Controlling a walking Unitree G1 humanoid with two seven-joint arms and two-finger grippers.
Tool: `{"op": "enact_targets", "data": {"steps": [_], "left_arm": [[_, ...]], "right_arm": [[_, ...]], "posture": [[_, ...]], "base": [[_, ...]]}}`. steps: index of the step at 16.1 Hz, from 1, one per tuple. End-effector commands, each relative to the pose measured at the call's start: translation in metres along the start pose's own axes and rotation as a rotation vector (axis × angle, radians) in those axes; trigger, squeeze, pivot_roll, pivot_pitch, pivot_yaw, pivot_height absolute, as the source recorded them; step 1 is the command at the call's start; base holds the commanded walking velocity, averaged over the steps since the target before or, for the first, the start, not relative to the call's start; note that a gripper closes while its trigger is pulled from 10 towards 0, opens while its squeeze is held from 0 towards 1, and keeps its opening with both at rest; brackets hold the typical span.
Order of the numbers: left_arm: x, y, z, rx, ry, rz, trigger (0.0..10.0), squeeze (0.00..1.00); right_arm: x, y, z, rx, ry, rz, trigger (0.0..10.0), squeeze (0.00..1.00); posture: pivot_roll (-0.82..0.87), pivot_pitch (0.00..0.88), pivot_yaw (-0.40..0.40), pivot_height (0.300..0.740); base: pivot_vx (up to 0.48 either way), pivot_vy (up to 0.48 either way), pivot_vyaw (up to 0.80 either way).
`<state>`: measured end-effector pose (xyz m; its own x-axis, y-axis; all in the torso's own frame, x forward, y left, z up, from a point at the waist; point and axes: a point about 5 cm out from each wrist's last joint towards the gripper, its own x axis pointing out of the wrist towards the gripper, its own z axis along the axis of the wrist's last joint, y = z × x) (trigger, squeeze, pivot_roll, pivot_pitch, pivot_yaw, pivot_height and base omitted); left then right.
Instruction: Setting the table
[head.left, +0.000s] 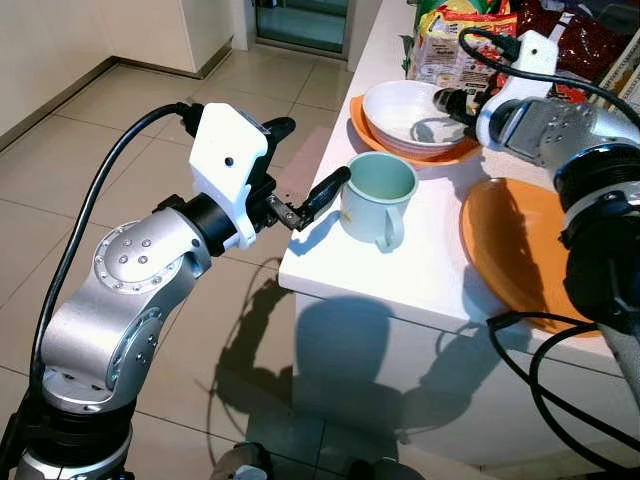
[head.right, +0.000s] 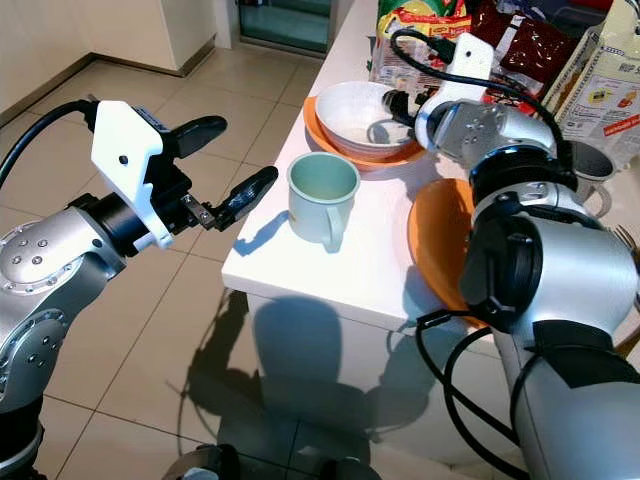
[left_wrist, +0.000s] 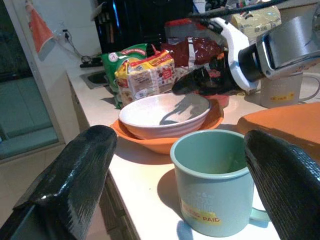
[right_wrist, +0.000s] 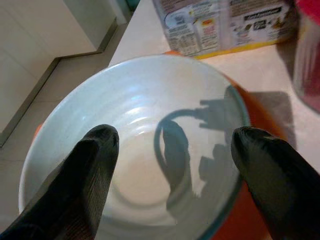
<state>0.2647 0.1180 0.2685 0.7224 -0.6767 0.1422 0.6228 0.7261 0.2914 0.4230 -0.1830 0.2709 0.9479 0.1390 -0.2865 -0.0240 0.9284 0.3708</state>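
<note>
Left tool (head.left: 300, 190) open at desk (head.left: 420, 270) left edge, beside pale green mug (head.left: 378, 197). Right tool (right_wrist: 170, 165) open above white bowl (head.left: 410, 115) on far orange plate (head.left: 362, 118). Advice: straddle mug body, close squarely, lift upright; avoid handle.

Pale green mug (head.left: 378, 196) (yellow label, perhaps), white bowl (head.left: 412, 116), orange plates (head.left: 520, 250), white counter (head.left: 420, 270).

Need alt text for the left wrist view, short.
The left hand, fingers open, faces a pale green mug on a white counter. Behind it a white bowl sits on an orange plate, with the right hand above the bowl.
</note>
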Motion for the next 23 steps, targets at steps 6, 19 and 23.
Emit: {"op": "enact_targets", "data": {"steps": [6,19,23], "left_arm": [[0.000,-0.003,0.004,0.006,-0.011,-0.020,10.0,0.00],[-0.002,0.006,0.002,0.018,-0.007,0.019,10.0,0.00],[0.001,0.017,0.005,0.002,-0.044,0.111,10.0,0.00]], "right_arm": [[0.005,-0.014,-0.028,0.009,0.073,-0.052,10.0,0.00],[-0.005,0.007,0.016,0.015,-0.034,0.061,10.0,0.00],[-0.013,0.010,0.038,0.033,-0.119,0.128,10.0,0.00]], "posture": [[0.06,0.139,-0.086,0.740],[0.06,0.088,-0.052,0.740],[0.06,0.045,-0.049,0.740]], "base": [[0.000,0.000,0.00],[0.000,0.000,0.00],[0.000,0.000,0.00]]}}
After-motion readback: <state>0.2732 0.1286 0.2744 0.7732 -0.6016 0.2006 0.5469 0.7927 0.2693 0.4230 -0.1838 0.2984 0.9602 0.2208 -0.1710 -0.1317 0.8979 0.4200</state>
